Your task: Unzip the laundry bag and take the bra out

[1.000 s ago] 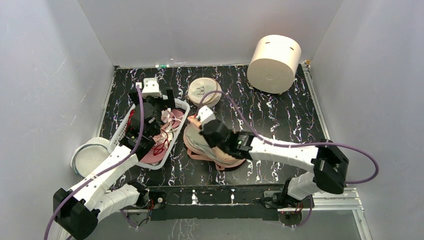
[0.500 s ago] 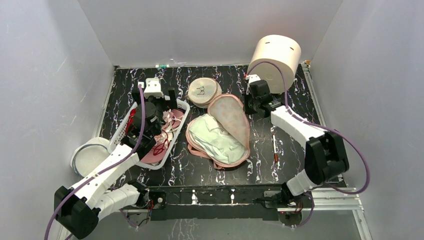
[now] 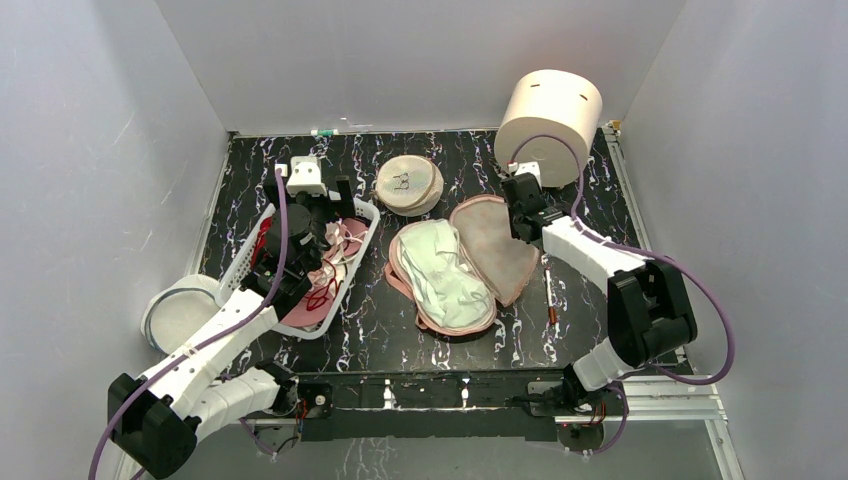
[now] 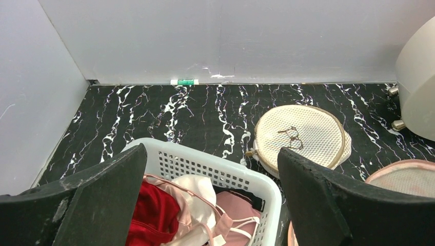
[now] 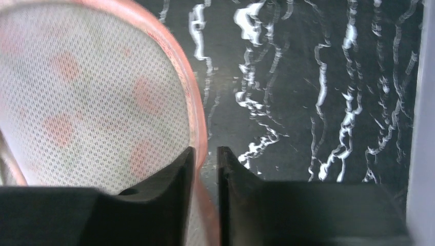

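Carefully lay the laundry bag (image 3: 497, 250) flat, right gripper (image 5: 205, 159) clenched on its edge, then lift the bra (image 3: 445, 272); left gripper (image 4: 211, 154) gapes empty

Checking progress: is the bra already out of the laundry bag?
No, the bra lies inside the opened laundry bag, on its left half.

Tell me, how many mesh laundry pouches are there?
2: the patterned laundry bag, open mid-table, and a round cream mesh pouch beyond it. The basket might hide more.
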### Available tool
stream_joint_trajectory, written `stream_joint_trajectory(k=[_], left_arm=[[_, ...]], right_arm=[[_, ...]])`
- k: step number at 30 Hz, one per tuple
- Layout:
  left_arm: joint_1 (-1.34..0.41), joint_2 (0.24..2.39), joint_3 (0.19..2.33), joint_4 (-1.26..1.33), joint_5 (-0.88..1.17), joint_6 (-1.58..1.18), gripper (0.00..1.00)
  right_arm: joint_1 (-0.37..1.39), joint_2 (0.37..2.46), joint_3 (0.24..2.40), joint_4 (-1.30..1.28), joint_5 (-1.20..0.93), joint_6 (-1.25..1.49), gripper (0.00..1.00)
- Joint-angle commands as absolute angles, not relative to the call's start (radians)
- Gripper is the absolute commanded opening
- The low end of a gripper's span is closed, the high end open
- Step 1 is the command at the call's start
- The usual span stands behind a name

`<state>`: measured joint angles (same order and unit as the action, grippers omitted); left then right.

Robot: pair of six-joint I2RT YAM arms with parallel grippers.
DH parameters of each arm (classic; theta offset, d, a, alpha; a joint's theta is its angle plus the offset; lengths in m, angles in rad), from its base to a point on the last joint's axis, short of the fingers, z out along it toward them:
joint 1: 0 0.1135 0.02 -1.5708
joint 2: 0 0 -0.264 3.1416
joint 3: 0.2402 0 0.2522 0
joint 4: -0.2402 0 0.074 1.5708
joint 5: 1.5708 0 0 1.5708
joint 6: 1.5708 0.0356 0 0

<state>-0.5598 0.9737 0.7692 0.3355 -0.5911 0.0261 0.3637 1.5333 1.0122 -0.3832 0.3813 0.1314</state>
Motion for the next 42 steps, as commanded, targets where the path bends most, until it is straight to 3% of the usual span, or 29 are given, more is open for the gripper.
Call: stream_joint_trajectory(k=[1, 4, 7, 9, 12, 14, 23, 34, 42], left_arm=[[-0.559, 0.949, 0.779, 0.348, -0.583, 0.014, 0.98], [-0.559, 0.952, 0.779, 0.347, -0.579, 0.009, 0.98], [-0.56, 0.96, 0.782, 0.34, -0.572, 0.004, 0.98], [-0.56, 0.963, 0.785, 0.335, -0.562, -0.003, 0.98], [-0.559, 0.973, 0.784, 0.329, -0.54, -0.013, 0.98], [-0.561, 0.983, 0.785, 0.326, -0.522, -0.02, 0.98], [-0.581, 1.036, 0.806, 0.285, -0.383, -0.057, 0.98], [-0.727, 1.212, 0.875, 0.203, -0.103, -0.063, 0.98], [-0.762, 1.231, 0.867, 0.065, 0.287, -0.263, 0.98]], right_arm=[[0.354, 1.492, 1.05, -0.412, 0.611, 0.173, 0.32], [0.355, 1.488, 1.155, -0.553, 0.634, 0.183, 0.45], [0.364, 1.419, 1.187, -0.586, 0.526, 0.172, 0.54], [0.371, 1.352, 1.155, -0.552, 0.335, 0.144, 0.62], [0.374, 1.269, 1.018, -0.431, -0.118, 0.164, 0.69], [0.38, 1.239, 0.911, -0.326, -0.261, 0.194, 0.7], [0.352, 1.297, 0.715, -0.164, -0.125, 0.325, 0.88], [0.249, 1.324, 0.577, -0.019, -0.183, 0.365, 0.91], [0.247, 1.246, 0.534, 0.023, -0.214, 0.341, 0.93]])
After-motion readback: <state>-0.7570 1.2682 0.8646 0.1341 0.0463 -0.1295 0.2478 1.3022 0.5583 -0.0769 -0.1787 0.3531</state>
